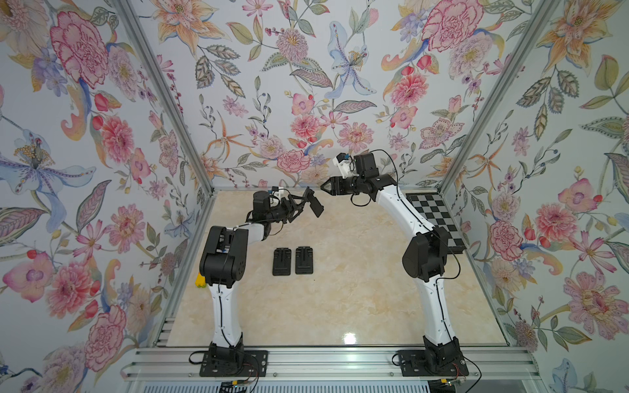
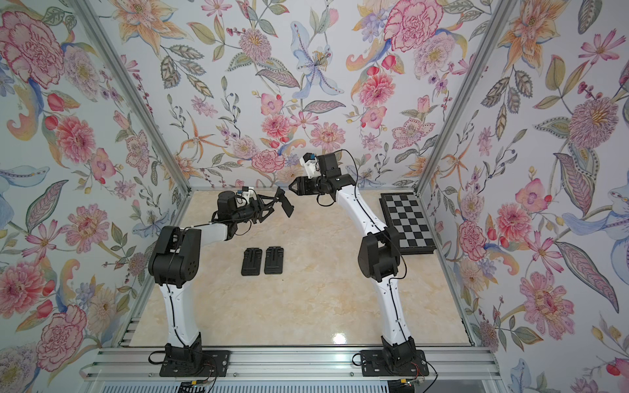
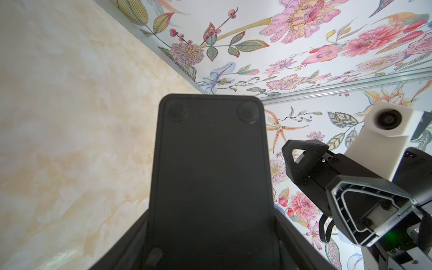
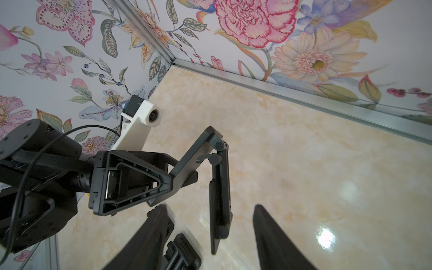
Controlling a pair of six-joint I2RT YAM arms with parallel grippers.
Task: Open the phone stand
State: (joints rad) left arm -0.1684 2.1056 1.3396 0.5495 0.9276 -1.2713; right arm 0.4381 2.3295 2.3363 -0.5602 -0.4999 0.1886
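Note:
In both top views a black phone stand [image 1: 315, 202] [image 2: 285, 202] is held up above the table, partly unfolded. My left gripper [image 1: 299, 204] [image 2: 269, 206] is shut on its base plate. The left wrist view is filled by that plate's underside [image 3: 210, 163], with two round feet, between my left fingers [image 3: 131, 245]. In the right wrist view the stand's hinged arm and second plate [image 4: 219, 198] hang down from the base. My right gripper [image 4: 210, 208] [image 1: 325, 186] [image 2: 293, 186] is open, with its fingers still short of the hanging plate.
Two folded black stands [image 1: 281, 261] [image 1: 304, 260] lie side by side on the marble table [image 1: 357, 289]. A chessboard [image 1: 432, 212] [image 2: 406, 221] sits at the back right, behind my right arm. A small yellow thing [image 1: 200, 280] lies beside my left arm.

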